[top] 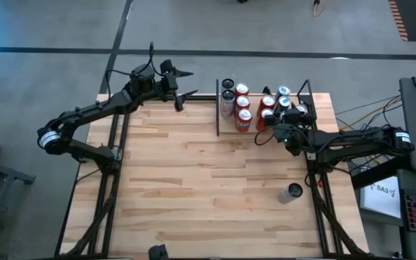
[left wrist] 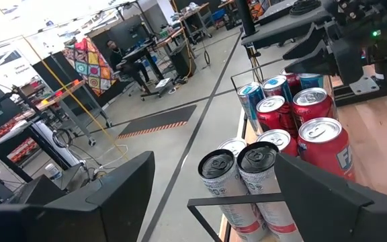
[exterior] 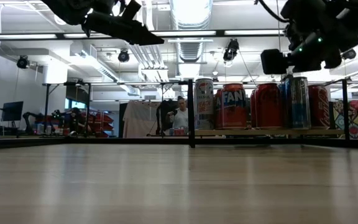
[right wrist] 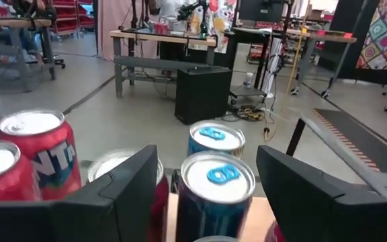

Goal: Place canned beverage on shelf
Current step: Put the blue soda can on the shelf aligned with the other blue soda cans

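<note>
Light-wood shelf sits at the far edge of your tabletop, right of centre, black posts at its corners. It carries two clusters of cans: a left group with two dark-topped cans and red cans, and a right group of red and blue ones.

Your right tool hovers over the right cluster. In the right wrist view its fingers stand spread on either side of a blue can with a blue tab. Looks like they straddle it without touching, but contact is hard to judge from here. A second blue can stands just behind it, a red one off to the side. In the low view that blue can appears to rest on the shelf board with the others.

One more dark can stands alone on the tabletop, near the right edge, well apart from the shelf.

Your left tool waits at the far left corner, raised, fingers spread, empty, pointing toward the shelf.
</note>
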You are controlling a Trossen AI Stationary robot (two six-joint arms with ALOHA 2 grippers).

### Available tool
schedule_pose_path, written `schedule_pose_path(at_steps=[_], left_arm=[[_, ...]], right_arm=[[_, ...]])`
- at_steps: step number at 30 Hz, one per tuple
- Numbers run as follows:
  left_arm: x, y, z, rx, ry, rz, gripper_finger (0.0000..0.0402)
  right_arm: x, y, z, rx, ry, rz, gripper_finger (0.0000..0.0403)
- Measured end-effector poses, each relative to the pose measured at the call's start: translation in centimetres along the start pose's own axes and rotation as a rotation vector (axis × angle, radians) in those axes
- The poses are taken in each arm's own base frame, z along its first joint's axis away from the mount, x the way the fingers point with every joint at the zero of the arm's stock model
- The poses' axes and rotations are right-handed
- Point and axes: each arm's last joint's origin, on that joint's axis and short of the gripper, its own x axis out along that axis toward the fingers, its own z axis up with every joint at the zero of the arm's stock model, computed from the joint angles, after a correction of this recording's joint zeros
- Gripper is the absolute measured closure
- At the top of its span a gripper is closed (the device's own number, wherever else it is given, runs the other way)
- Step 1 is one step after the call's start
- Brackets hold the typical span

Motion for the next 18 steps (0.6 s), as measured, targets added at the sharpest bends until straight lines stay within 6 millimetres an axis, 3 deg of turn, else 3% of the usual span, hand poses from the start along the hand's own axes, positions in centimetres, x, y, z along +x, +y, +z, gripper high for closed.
schedule_pose_path(at_steps=[12, 18], left_arm=[[-0.4, -0.1, 0.2, -0.042, 0.01, -0.007, 0.0109], [-0.7, -0.4, 0.6, -0.105, 0.007, -0.021, 0.0109]], right_arm=[[-1.7, 1.5, 4.9, -0.017, -0.035, 0.093, 0.0158], [-3.4, 2.2, 7.8, -0.015, -0.041, 0.253, 0.0166]])
